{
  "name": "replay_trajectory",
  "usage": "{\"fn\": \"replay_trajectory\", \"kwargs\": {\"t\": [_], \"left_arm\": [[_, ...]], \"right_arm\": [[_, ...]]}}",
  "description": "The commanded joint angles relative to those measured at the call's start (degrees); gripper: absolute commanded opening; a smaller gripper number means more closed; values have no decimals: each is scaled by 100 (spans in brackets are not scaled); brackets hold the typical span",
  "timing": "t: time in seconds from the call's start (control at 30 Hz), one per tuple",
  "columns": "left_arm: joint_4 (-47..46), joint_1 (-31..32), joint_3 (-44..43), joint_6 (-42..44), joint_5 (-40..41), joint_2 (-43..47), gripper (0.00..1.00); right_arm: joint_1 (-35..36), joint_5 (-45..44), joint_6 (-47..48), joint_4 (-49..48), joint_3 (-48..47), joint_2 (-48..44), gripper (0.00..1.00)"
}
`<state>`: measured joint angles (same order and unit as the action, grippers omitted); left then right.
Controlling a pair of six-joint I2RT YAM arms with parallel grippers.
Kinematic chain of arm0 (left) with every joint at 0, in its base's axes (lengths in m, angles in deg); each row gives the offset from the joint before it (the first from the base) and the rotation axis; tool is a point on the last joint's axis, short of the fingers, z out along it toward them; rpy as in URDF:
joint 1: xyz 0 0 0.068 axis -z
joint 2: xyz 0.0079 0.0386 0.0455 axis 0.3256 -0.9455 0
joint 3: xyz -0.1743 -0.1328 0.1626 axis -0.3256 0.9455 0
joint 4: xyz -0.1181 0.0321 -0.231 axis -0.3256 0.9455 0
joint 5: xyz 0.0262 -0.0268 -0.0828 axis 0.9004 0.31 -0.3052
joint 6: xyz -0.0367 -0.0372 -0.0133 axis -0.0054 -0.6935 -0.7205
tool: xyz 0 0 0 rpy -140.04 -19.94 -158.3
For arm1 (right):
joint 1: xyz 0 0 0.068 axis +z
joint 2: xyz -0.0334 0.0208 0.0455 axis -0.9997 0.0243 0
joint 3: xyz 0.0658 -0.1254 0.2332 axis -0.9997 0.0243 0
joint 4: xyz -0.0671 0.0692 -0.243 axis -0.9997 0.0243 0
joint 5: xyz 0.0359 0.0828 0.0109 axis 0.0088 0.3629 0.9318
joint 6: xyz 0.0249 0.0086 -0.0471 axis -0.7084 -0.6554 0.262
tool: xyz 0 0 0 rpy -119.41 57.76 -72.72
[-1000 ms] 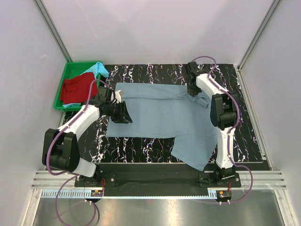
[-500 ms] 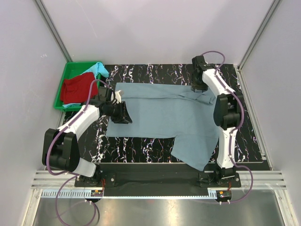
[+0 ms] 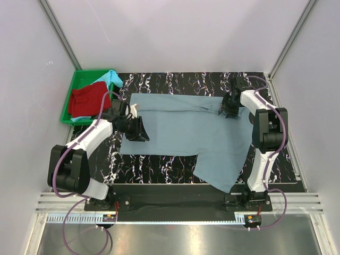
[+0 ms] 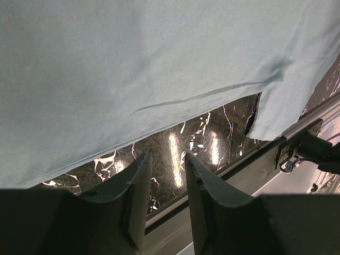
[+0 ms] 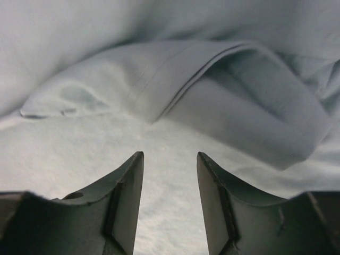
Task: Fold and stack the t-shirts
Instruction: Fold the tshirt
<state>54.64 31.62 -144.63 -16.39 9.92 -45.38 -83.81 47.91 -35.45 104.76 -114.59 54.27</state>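
Progress: early, by my reading; no shirt is fully folded and no stack exists yet
Done so far: the grey-blue t-shirt point(image 3: 180, 133) lies spread across the middle of the table point(image 3: 159, 164); a long crease along its upper edge suggests that a strip may already be turned over
Left to do: finish folding this shirt; then fold the red t-shirt point(image 3: 85, 101) and the turquoise t-shirt point(image 3: 110, 78); then stack all three
Waiting shirts: both are crumpled in the green tray point(image 3: 79, 77) at the upper left of the overhead view; the red one is on top and the turquoise one pokes out at the tray's upper right corner
Left gripper point(image 4: 166, 159): at the shirt's left edge, centre-left of the overhead view; its fingers stand slightly apart with nothing between them; bare table shows through the gap
Right gripper point(image 5: 170, 156): at the shirt's upper right, just above the cloth; its jaws are parted and hold nothing
Cloth: soft matte knit, thin and limp; mostly flat with a few shallow wrinkles; one sleeve hangs toward the lower right
Fold by the right gripper: the hemmed edge point(image 5: 191, 69) shows a double stitch line; it is doubled back into a loose rounded pocket
Table surface: glossy black with white marble veining; hard and reflective
Tray: rigid bright green plastic with a raised rim
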Motion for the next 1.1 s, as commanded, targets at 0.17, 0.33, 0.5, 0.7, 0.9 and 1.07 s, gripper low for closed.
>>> {"fn": "replay_trajectory", "kwargs": {"t": [0.17,0.33,0.5,0.7,0.9,1.07], "left_arm": [[-88,-32,-50,-47,-134,148,36],[-70,-32,-32,-47,-116,139,36],[-44,-23,-68,-47,-134,95,36],[-18,-32,-50,-38,-116,113,36],[-18,-23,-59,-38,-108,95,36],[-18,-32,-50,-20,-116,86,36]], "right_arm": [[-181,548,-355,-996,34,5,43],[-181,575,-434,-1075,-54,208,40],[-181,487,-408,-1163,-239,418,35],[-190,337,-399,-1269,-283,436,34],[-190,443,-680,-1453,-230,340,19],[-181,451,-865,-1488,-239,322,8]]}}
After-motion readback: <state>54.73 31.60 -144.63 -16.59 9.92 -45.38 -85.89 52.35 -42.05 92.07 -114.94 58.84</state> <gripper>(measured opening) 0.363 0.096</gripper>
